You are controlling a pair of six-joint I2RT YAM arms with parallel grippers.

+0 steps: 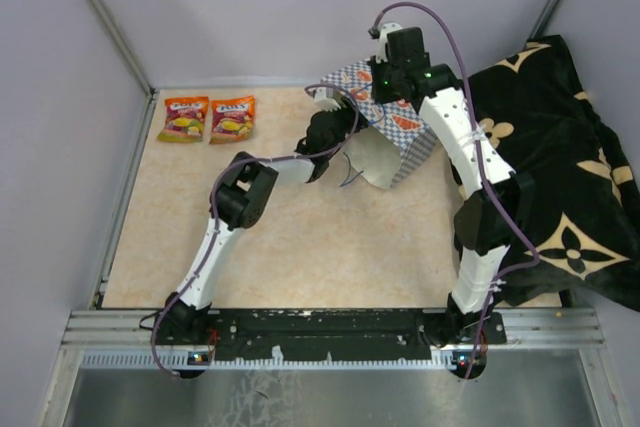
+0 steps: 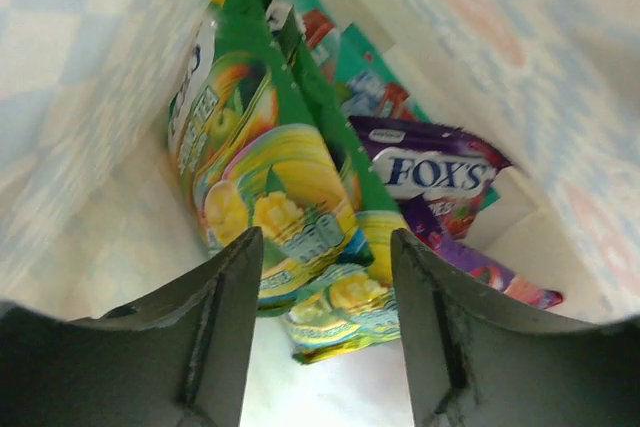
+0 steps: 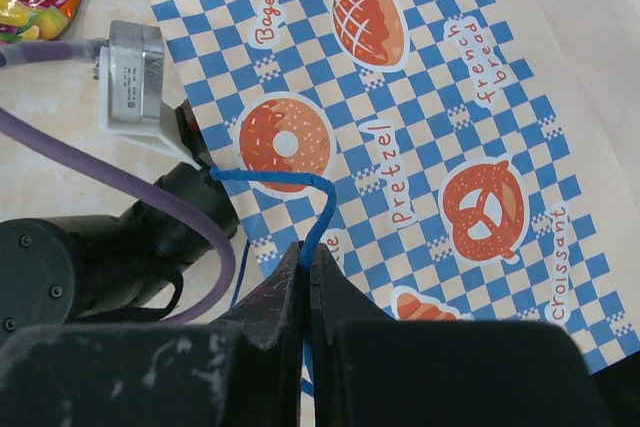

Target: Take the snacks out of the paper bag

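Surface: we see a beige speckled tabletop (image 1: 300, 247) walled by grey panels, with both arm bases at its near edge.
Snacks inside: a green packet (image 2: 250, 177) with lemon pictures lies foremost, and a second green one overlaps it. A purple packet (image 2: 430, 172) sits to one side and teal packets (image 2: 350, 57) are tucked deeper behind.
Snacks outside: two orange packets (image 1: 208, 119) rest side by side at the far left of the table, well apart from the bag. We judge these as already unloaded, with most of the load left inside.
Container: the paper bag (image 1: 400, 137) lies tipped over, its mouth facing the left arm. Its checked side, printed with bagel and pretzel motifs, faces up.
Left gripper (image 2: 325, 237): it is reached into the bag mouth. Its fingers (image 2: 200, 347) stand apart at a moderate width and clamp nothing.
Packet relative to fingers: the lower edge of the green pair sits in the gap between the tips, just beyond them. We cannot tell whether either pad touches it.
Right gripper (image 3: 308, 257): its jaws are pinched tight on the blue cord handle (image 3: 290, 179).
Reason for hold: we judge that the pinch steadies the bag and keeps its mouth raised while the other arm reaches in.
Surroundings: a black cloth (image 1: 560, 167) with gold flower marks lies at the right edge.
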